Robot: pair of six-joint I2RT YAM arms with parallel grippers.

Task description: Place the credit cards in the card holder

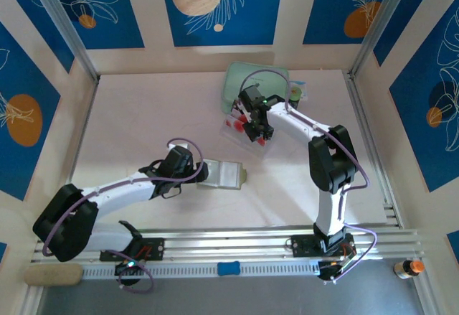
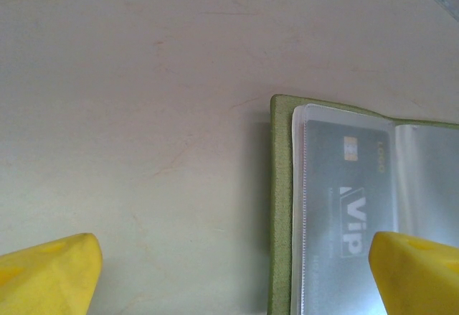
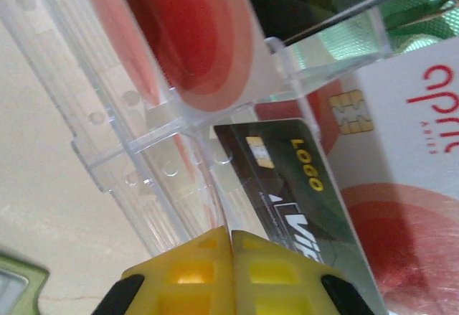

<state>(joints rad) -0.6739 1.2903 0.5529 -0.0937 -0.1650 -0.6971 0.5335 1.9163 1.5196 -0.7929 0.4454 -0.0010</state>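
Over tray (image 3: 107,143), right gripper (image 3: 231,237) shut near card (image 3: 294,186)

the card holder (image 2: 281,207) runs off frame beside the left tool (image 2: 231,268). the dark credit card (image 3: 287,179) is partly hidden behind the right tool (image 3: 231,237).

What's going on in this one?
The right gripper is shut at the clear tray. Behind its right finger is a dark card that lies beside the red-circled credit cards. The left gripper hangs open over the edge of the opened card holder and holds nothing. A similar card already sits in the holder's clear sleeve.
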